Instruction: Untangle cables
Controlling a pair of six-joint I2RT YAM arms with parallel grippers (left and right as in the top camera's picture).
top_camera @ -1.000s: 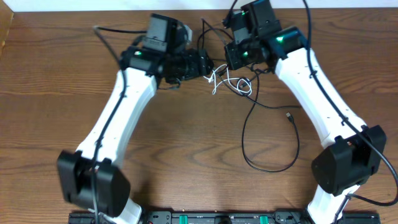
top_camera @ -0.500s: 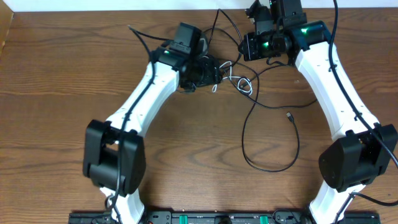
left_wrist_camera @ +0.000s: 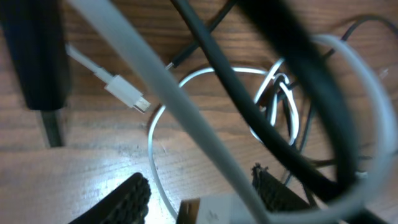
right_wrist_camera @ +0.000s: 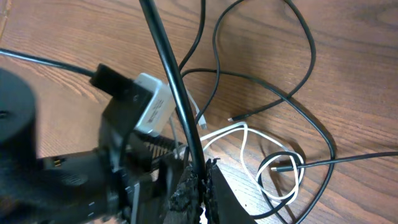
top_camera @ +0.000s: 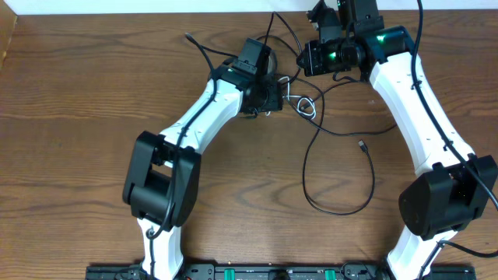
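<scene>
The cables lie tangled at the back middle of the table. A white cable (top_camera: 302,105) is looped and knotted with a black cable (top_camera: 306,175) that sweeps forward in a big loop to its plug (top_camera: 362,145). My left gripper (top_camera: 274,95) is open at the left of the knot, and the white cable (left_wrist_camera: 155,155) runs between its fingers (left_wrist_camera: 202,186). The white plug (left_wrist_camera: 127,93) lies on the wood. My right gripper (top_camera: 309,59) is shut on another black cable (right_wrist_camera: 168,68) at its jaws (right_wrist_camera: 200,177), holding it raised. The white loop (right_wrist_camera: 280,168) lies just below and to the right.
The table's back edge and a white wall (top_camera: 156,6) are just behind both grippers. The two grippers are close together over the tangle. Both arms' bases stand along the front edge. Bare wood (top_camera: 78,117) lies to the left.
My left arm has swung right, bringing its gripper up to the white knot. My right gripper moved toward the back edge with the black cable, then held still.
</scene>
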